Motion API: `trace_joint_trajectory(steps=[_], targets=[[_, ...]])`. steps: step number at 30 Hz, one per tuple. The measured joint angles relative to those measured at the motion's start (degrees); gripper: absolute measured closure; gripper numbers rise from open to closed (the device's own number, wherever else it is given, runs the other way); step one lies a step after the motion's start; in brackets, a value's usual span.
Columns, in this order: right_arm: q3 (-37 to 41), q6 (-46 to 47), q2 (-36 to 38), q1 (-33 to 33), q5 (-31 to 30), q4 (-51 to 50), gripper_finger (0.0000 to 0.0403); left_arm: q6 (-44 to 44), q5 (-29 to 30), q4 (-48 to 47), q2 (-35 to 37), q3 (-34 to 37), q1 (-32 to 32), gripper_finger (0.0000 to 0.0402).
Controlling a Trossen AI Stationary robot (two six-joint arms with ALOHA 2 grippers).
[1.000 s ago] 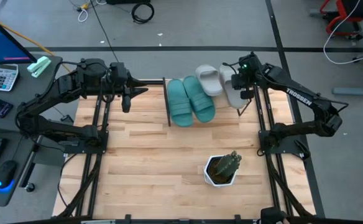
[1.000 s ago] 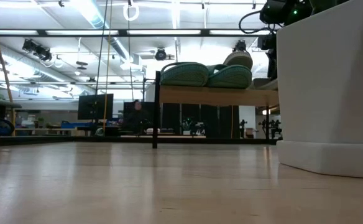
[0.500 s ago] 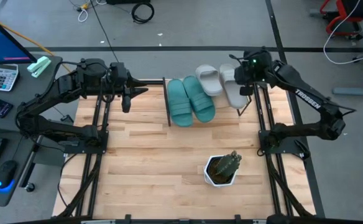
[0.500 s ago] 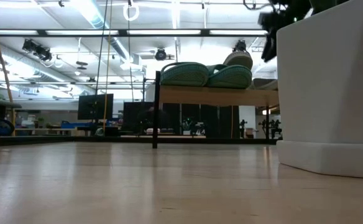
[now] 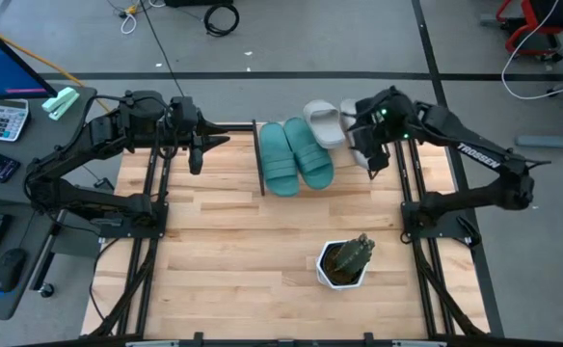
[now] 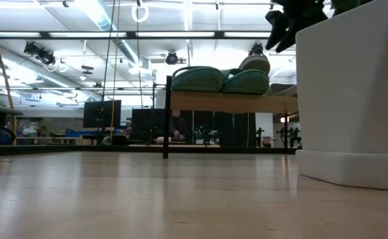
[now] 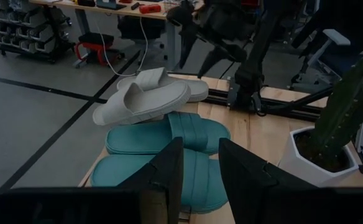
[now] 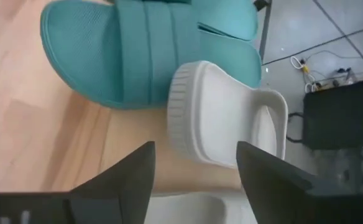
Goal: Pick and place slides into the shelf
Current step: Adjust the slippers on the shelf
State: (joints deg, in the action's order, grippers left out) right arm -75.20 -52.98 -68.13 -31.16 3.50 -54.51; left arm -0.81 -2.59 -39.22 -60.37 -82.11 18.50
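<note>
On the slatted wooden tabletop [image 5: 224,241], a white pot holding a cactus [image 5: 344,262] is standing well apart from the shelf [image 6: 234,101]. Both teal slides [image 5: 296,156] are lying on the shelf; one grey slide [image 5: 325,123] is leaning tilted against them. Above the grey pair, the right gripper [image 5: 373,159] is hanging with fingers spread, holding nothing. At the far left edge, the left gripper [image 5: 197,159] is waiting, slightly parted and empty.

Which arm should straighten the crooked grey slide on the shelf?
Right. The right gripper, jaws open, hangs over the grey slides on the shelf; the left gripper waits across the table.
</note>
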Motion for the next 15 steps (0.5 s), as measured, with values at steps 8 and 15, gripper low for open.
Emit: trace_joint_trajectory(steps=[8,15], targets=[[0.02,-2.56,-3.43,5.14,-6.50,0.70,0.0157,-0.02,0.01,0.00,-0.01,0.00,0.00,0.0294],[0.04,-1.61,-6.22,6.67,-9.54,4.33,0.0158,0.01,0.00,-0.02,-0.01,0.00,0.00,0.0294]])
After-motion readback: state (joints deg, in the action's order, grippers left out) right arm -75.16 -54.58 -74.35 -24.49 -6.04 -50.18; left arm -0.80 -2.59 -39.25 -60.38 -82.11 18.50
